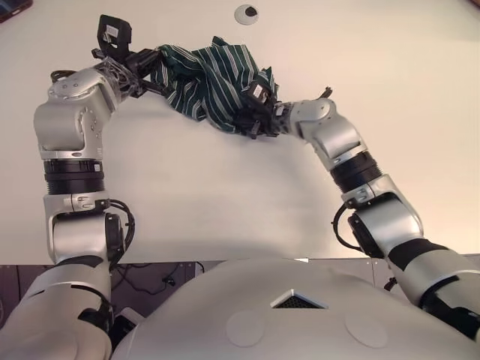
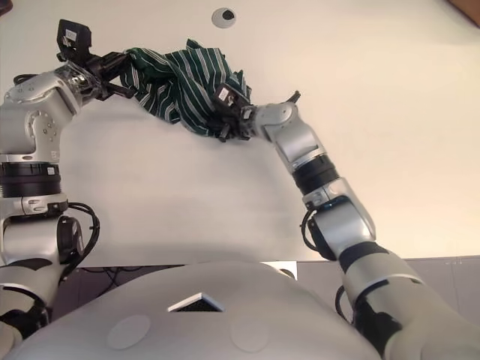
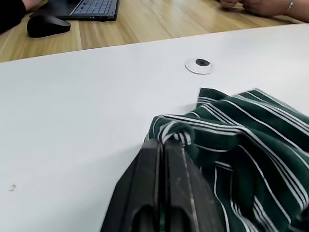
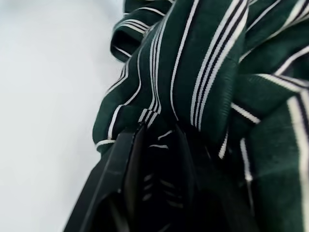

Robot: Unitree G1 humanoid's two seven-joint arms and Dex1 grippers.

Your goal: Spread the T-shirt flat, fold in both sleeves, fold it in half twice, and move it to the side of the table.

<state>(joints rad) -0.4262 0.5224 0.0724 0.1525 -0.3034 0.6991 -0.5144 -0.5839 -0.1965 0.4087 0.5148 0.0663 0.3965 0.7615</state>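
Green cloth with thin white stripes, the shirt is a crumpled bunch strung between the two grippers on the white desk. It sits on the robot's side of the grommet and mostly to the grommet's left.

Its long axis runs from the left gripper to the right gripper on a slant. The left end lies well to the left of the grommet. The right end lies almost straight toward the robot from the grommet and nearer the robot than the left end. Between the ends the cloth humps up in loose folds, and its lower folds seem to rest on the desk. Which end is collar and which is hem cannot be told.

The left gripper's jaws are pressed together on a small twist of cloth at the shirt's left end. The right gripper's jaws pinch a thicker fold at the other end, with striped cloth packed between them, so they stand slightly apart.

Past the grommet, on a wooden top, lie a mouse and a laptop.
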